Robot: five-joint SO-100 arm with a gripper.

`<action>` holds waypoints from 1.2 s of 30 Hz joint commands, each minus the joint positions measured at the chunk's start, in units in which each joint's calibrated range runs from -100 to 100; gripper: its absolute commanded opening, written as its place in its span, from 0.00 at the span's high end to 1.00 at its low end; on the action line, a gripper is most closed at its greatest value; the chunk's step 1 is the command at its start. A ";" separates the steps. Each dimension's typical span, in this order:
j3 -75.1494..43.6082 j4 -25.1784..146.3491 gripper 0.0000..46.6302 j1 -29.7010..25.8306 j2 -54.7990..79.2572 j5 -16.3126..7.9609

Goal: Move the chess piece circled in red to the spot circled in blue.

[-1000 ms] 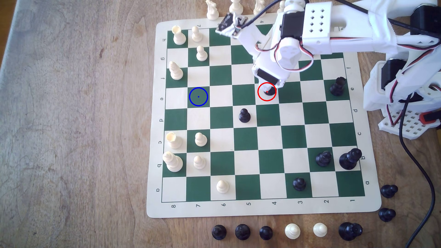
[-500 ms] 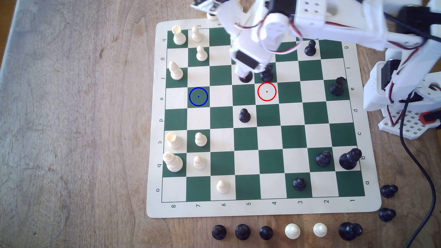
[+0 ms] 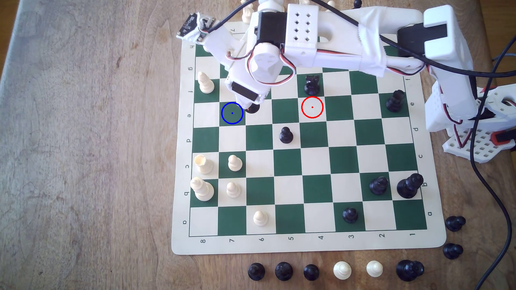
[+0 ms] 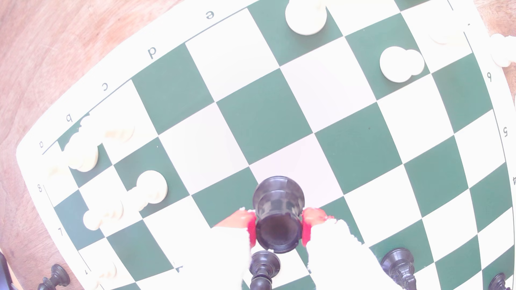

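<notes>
In the exterior view, your white printed hand [image 3: 248, 105] hangs over the green-and-cream vinyl chessboard [image 3: 315, 245], and the black cylindrical rook with the wide round base [image 3: 253, 108] peeks out from under it. The rook appears just to the exterior view's right of the dark green square ringed in thin blue [image 3: 232, 113], over the cream square next door, though you cannot read its height off the board from here. The cream square ringed in red [image 3: 312, 107] stands bare. If you set down now, I judge the base would land across the line between the two squares, so carry on toward the exterior view's left first. Watch the cream bishop-like piece with the pointed top [image 3: 206, 83], which stands near the blue ring; the bulk of the wrist could brush it on the way down. The black knight with the jagged head [image 3: 312, 85] is well behind you and looks safe.

In the wrist view, the hand [image 4: 278, 231] is clenched on the rook [image 4: 278, 214], with the red-padded fingertips [image 4: 250, 228] pressing the flat rimmed top from both sides. The grip sits high on the tower and the base hangs below, so a quick stop may swing the piece or let it slip between the pads. If it hangs tilted when it meets the board, expect it to topple on release. Lower gently over the board and let go only once the base sits flat.
</notes>
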 commanded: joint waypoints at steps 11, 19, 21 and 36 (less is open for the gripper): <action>-16.82 -3.12 0.97 0.40 9.34 0.24; -18.18 -4.34 0.97 0.64 11.81 0.44; -18.54 -4.43 0.97 0.64 12.57 0.59; -19.63 -4.51 0.97 0.25 14.52 0.68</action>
